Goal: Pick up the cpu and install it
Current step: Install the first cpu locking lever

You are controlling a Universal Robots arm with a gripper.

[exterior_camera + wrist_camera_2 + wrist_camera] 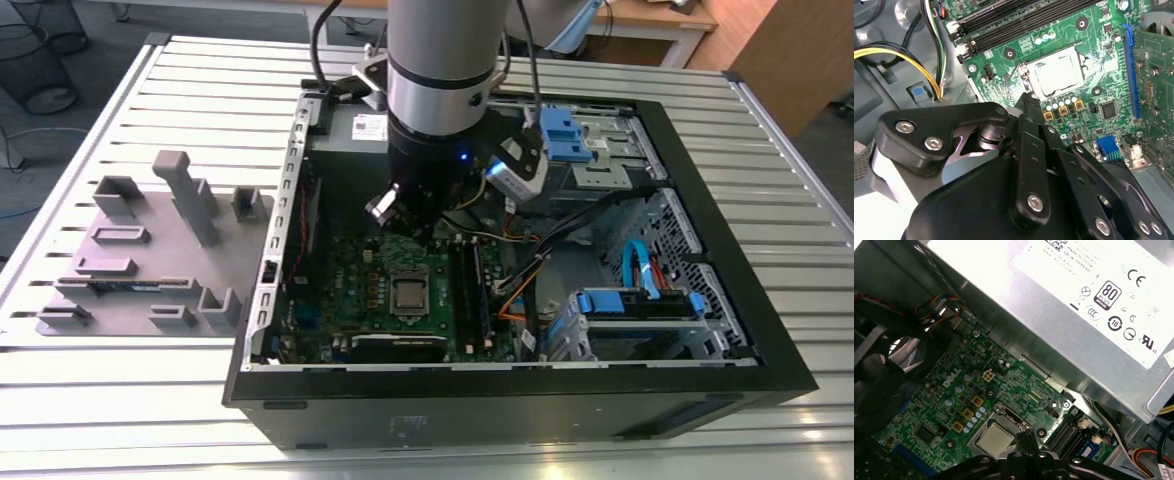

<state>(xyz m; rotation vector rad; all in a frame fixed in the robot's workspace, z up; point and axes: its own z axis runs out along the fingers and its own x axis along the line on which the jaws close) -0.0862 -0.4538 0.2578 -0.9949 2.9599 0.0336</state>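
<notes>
I see the arm reaching down into the open computer case (pixel 747 330), which lies on its side on the slatted bench (pixel 160 400). The claw (pixel 400 215) hangs above the green motherboard (pixel 360 290), at the centre of the exterior view. In both wrist views its fingers (pixel 1029 107) meet at a single tip with no gap between them and nothing held; I judge the claw closed and empty.

The cpu (pixel 407 293) sits flat in its socket on the motherboard, just below the claw in the exterior view. In the second wrist view its dull silver top (pixel 1058 74) lies right of centre in the upper half, framed by the socket bracket, with the fingertip just beside the socket's near edge. In the first wrist view the cpu (pixel 995 439) lies at lower centre, just left of the dark fingertip.

The grey power supply (pixel 1064 305) fills the upper right of the first wrist view. A grey parts fixture (pixel 154 250) stands on the bench at the exterior view's left.
</notes>
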